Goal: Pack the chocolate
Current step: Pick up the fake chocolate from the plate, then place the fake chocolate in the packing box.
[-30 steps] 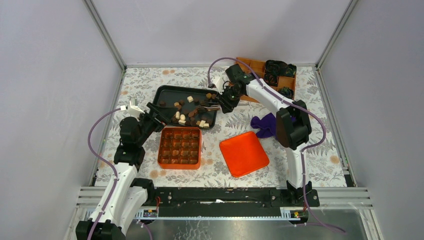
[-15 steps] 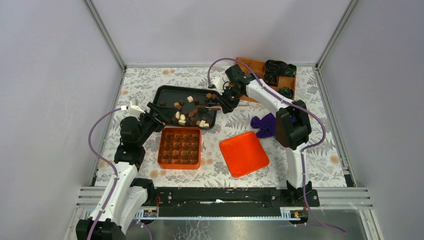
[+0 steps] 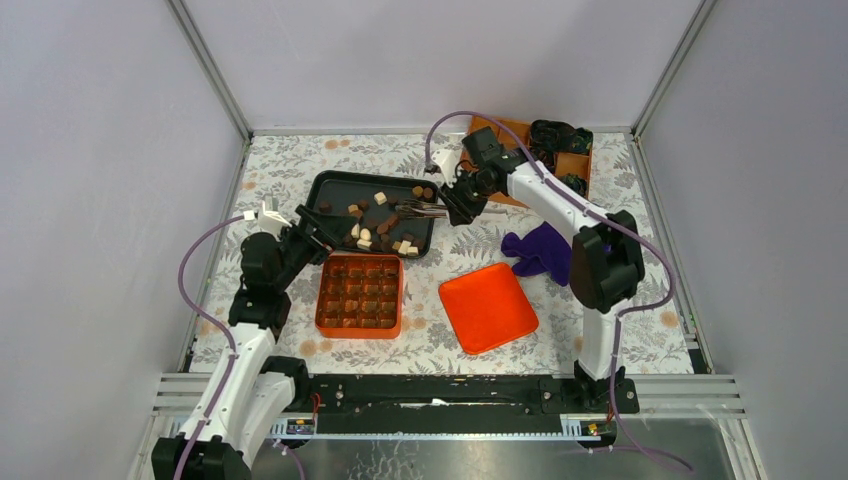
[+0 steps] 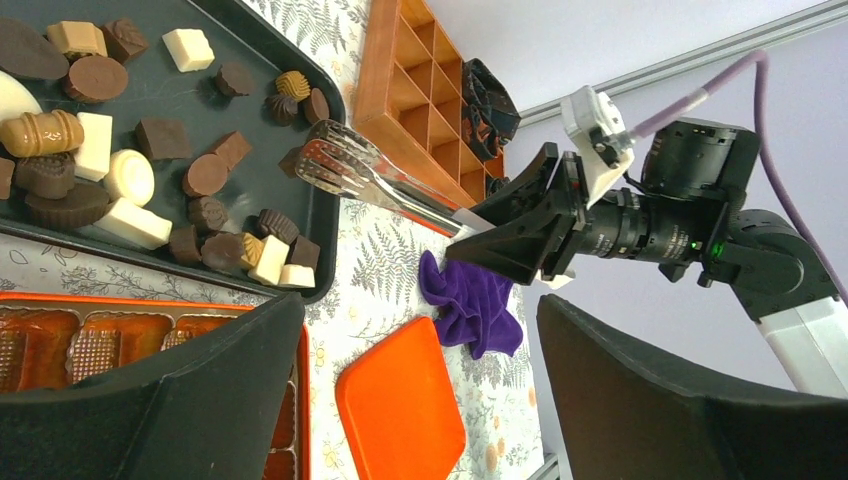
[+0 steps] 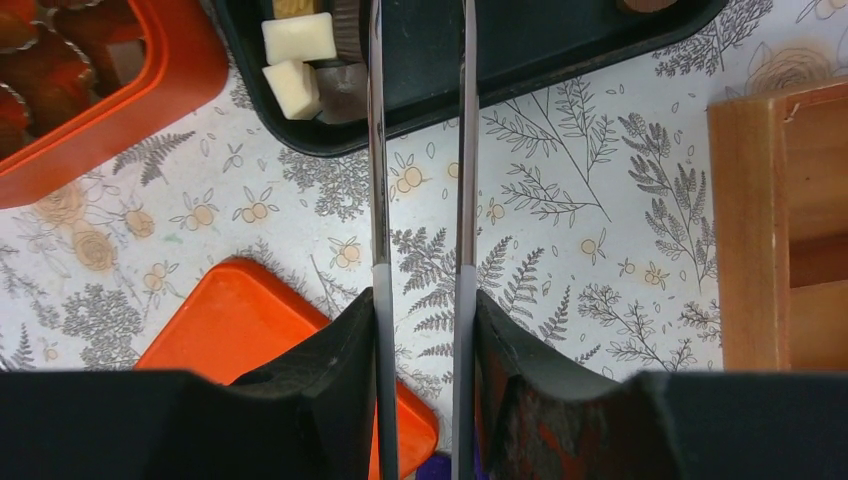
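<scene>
The right gripper (image 5: 420,320), jaws narrowed, pinches long silvery metal tongs (image 4: 370,180), tips over the black plastic tray (image 4: 200,95); small brown and cream chocolate pieces (image 4: 150,170) lie loose there. The left gripper (image 4: 415,330) hovers beside the tray, jaws wide and empty.

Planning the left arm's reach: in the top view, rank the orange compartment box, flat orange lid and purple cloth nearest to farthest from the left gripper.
1. Orange compartment box, just beside the left gripper.
2. Flat orange lid, table centre.
3. Purple cloth, right side.

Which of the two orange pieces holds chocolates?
Neither: the compartmented orange box beside the black tray is empty; the flat orange lid to its right holds nothing.
</scene>
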You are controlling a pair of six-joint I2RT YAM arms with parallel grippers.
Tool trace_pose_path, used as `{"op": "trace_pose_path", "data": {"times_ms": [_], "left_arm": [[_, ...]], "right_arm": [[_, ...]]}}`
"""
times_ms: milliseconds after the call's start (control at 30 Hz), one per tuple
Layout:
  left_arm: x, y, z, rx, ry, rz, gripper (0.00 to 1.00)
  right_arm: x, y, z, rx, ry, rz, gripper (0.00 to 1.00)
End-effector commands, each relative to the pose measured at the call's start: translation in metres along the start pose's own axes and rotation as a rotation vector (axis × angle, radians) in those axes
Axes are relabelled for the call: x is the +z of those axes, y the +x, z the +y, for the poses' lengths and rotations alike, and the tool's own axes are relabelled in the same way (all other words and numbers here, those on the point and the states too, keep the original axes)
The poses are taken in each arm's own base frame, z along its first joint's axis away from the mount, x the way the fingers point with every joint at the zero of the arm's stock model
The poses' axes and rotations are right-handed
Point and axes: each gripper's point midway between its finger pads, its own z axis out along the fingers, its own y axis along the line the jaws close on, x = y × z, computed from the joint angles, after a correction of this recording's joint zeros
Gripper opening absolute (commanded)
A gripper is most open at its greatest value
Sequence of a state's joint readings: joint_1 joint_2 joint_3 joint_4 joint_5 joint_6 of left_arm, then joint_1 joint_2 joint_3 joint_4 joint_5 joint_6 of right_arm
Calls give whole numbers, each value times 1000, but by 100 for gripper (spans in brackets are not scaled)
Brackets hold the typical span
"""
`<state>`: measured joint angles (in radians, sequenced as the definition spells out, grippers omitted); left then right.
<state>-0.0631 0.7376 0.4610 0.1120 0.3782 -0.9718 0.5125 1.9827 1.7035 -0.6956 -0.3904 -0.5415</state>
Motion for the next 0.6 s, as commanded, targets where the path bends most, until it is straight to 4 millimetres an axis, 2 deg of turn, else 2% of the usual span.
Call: {"op": "trace_pose_path", "data": {"times_ms": [0,167,367,567], "left_arm": [[-5,-11,-16,31,46,-37,94],[-9,-16,-14,77,3,-43,94],[-23,-33,-10,226,-130,-66,94],[-31,-47,-17,279,-144,-119,95]], "right_arm": [[-39,-34,12,-36,-4,-142,13],[-59,-35,42,-61,-93,-199,13],[-85,-32,90,-98,-236,-276,13],[-76,-22,125,-161,-298,-241,14]]}}
